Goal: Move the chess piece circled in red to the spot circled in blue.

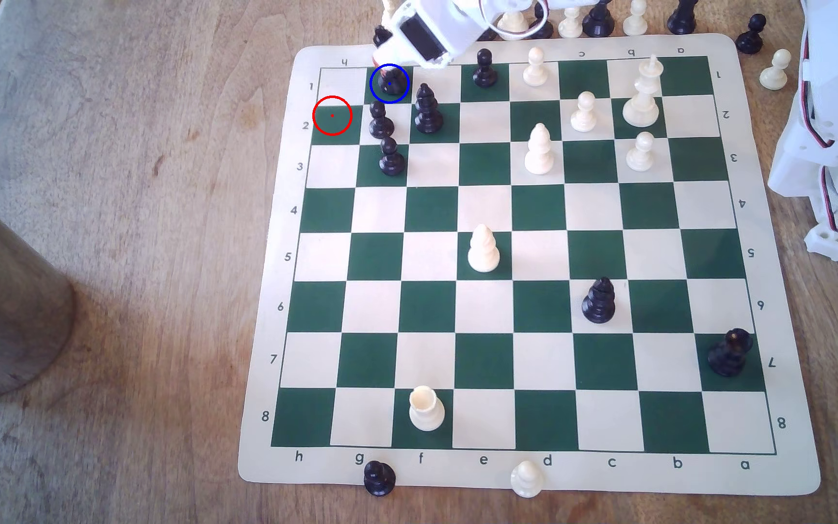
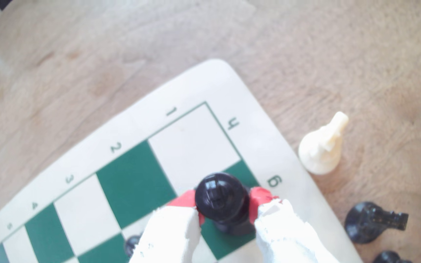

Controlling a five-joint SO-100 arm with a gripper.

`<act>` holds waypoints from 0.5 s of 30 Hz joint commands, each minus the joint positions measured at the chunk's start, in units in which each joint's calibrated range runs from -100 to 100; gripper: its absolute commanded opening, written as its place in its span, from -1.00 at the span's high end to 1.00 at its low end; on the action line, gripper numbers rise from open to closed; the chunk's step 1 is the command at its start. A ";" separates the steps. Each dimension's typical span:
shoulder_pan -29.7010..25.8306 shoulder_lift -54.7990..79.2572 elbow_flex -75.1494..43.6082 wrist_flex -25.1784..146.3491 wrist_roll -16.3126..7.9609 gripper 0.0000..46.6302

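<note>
Gripping the black chess piece (image 2: 219,197) between red-tipped jaws, one pad (image 2: 257,199) on each side. Standing on the green square in the blue ring (image 1: 390,83), next to the mat's corner. Red ring (image 1: 332,115) around a bare green square close by. Two black pawns (image 1: 380,121) just beside the blue ring. Wooden tabletop (image 1: 130,151) under the mat.

mat (image 1: 518,476) border: files a-h, ranks 1-8.
</note>
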 commanded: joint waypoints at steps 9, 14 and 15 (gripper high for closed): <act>-0.55 0.10 -7.45 -0.37 -0.05 0.97; -0.16 0.27 -7.36 0.69 0.49 0.94; -0.16 0.19 -7.45 0.94 0.49 0.91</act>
